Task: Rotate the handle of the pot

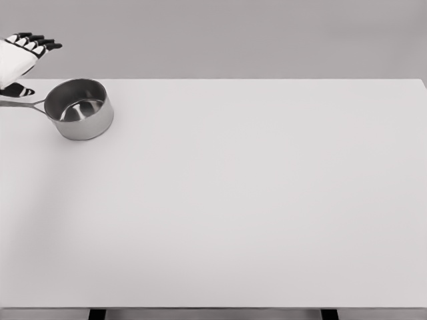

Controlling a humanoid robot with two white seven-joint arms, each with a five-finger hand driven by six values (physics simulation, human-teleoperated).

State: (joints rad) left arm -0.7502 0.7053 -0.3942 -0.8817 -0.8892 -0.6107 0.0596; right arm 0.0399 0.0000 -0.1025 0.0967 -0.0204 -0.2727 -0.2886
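Steel pot (79, 109) far left on table (253, 200), left hand (19, 59) open above handle (20, 104)

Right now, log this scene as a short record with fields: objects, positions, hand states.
pot: steel saucepan, upright, at the table's far left
pot contents: none visible
handle: long handle, pointing left toward the picture's edge
table: white tabletop
left robot hand: raised above the handle, fingers spread, holding nothing, not touching the pot
right robot hand: not in view
task status: handle not yet grasped
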